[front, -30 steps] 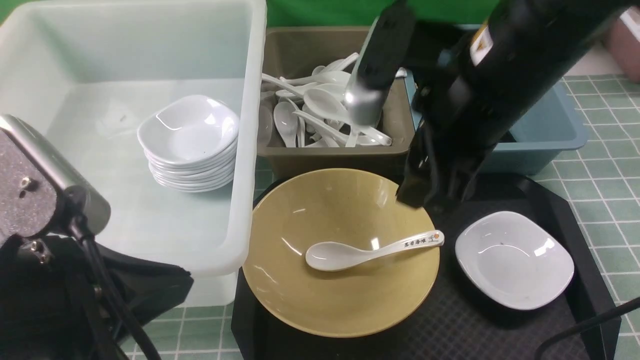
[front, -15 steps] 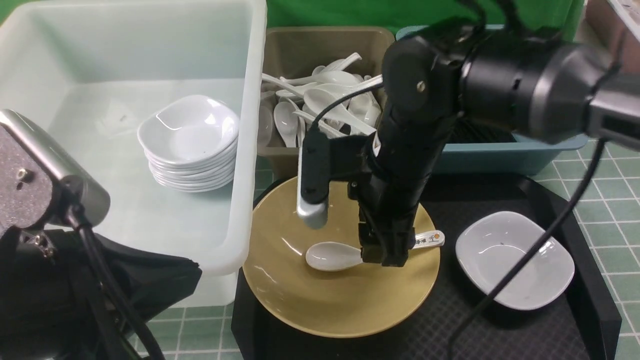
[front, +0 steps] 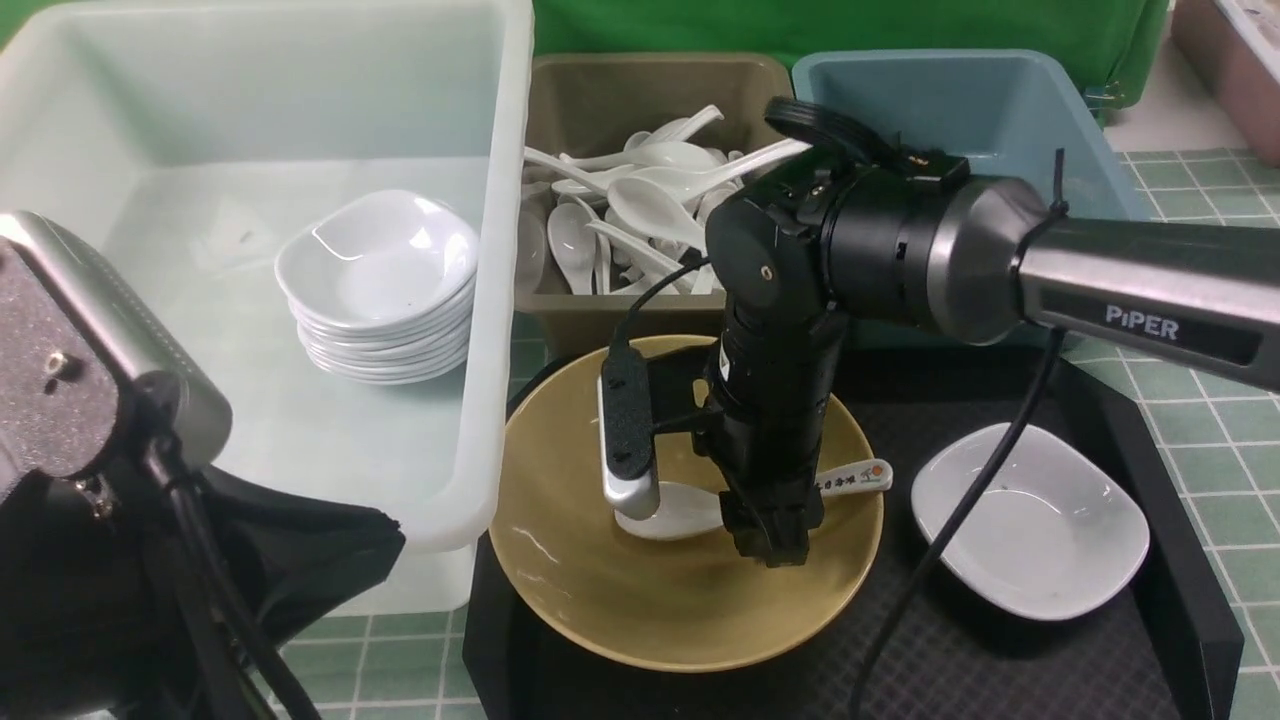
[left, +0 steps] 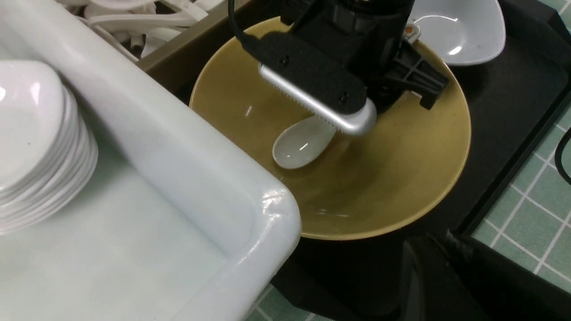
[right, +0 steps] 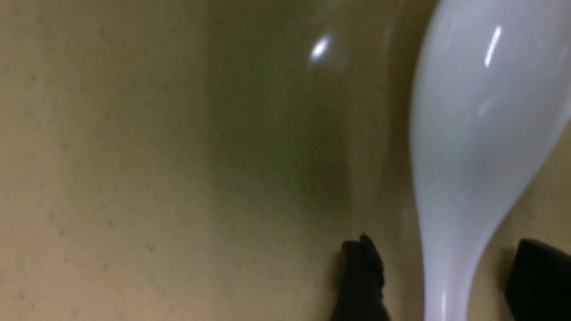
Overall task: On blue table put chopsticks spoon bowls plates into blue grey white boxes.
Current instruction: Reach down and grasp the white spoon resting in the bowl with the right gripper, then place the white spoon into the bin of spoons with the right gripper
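The right gripper [front: 766, 542] hangs released, its fingers [right: 361, 276] straddling the handle of the spoon [front: 680, 510], which lies in the yellow bowl [front: 600, 590] near centre. An off-centre squeeze could skid the glossy spoon away. The left gripper is shut and empty.

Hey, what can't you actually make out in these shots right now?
- Front view: middle of the spoon handle, hidden behind the right gripper.
- Front view: blue box floor, mostly blocked by the right arm.
- Right wrist view: handle's end, cut off by the edge; picture blurred.

Bright even light, bowl [front: 600, 600] glints — rt wrist blurry
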Available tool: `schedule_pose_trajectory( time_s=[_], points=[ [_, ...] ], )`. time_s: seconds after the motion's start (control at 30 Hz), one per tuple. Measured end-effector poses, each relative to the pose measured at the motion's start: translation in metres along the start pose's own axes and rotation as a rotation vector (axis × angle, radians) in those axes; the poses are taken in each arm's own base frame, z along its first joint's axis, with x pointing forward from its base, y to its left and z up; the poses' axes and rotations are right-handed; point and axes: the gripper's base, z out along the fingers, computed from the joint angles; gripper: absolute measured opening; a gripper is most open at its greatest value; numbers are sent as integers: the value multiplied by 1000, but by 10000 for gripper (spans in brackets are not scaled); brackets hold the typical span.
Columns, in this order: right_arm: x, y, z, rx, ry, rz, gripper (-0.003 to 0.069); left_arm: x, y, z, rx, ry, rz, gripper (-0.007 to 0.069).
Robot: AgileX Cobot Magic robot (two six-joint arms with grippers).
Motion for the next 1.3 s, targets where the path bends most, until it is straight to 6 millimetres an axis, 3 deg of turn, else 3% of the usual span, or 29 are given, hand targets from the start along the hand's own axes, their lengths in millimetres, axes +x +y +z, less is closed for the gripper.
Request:
schedule_pose_trajectory(
  time_s=[0.03, 0.07, 0.13, 0.17, 0.2, 0.27, 0.5, 0.63, 0.77, 0.9, 0.97, 1.03, 1.07, 1.1, 1.2, 1.3],
  points=[
    [0, 0, 1, 2, -1, 2, 380, -1, 0, 0, -5, -7, 5, 4],
    [0, 0, 1, 2, 0, 1, 371, -1, 1, 0, -6, -10, 5, 4],
    [0, -2, -1, 1, 12, 9, 232, -3, 2, 0, -18, -30, 12, 4],
    [0, -2, -1, 1, 13, 9, 220, -3, 2, 0, -19, -31, 13, 4],
    [-1, -4, -6, -1, 20, 19, 150, -4, 2, 0, -22, -39, 15, 4],
    [-2, -6, -13, -2, 26, 28, 151, -5, 2, 0, -26, -52, 16, 4],
    [-11, -37, -73, 213, -25, 112, 156, -9, 4, 2, -37, -90, 17, 4],
    [-14, -62, -111, 408, -186, 239, 156, -11, 5, 11, -37, -70, 15, 4],
    [-6, -89, -127, 551, -371, 425, 156, -11, 6, 20, -33, -37, 11, 4],
    [6, -119, -112, 617, -508, 615, 156, -10, 7, 31, -26, 3, 5, 4],
    [11, -130, -97, 618, -529, 675, 156, -10, 7, 34, -24, 14, 3, 4],
    [14, -143, -70, 608, -537, 726, 156, -10, 8, 37, -22, 28, 2, 4],
    [15, -143, -70, 608, -537, 730, 156, -10, 8, 37, -22, 28, 2, 4],
    [15, -150, -48, 593, -534, 756, 156, -9, 8, 39, -21, 35, 1, 4],
    [14, -155, -19, 566, -517, 781, 156, -9, 8, 40, -20, 38, 0, 4],
    [14, -157, -4, 549, -500, 788, 163, -9, 8, 41, -20, 38, -1, 4]
  ],
)
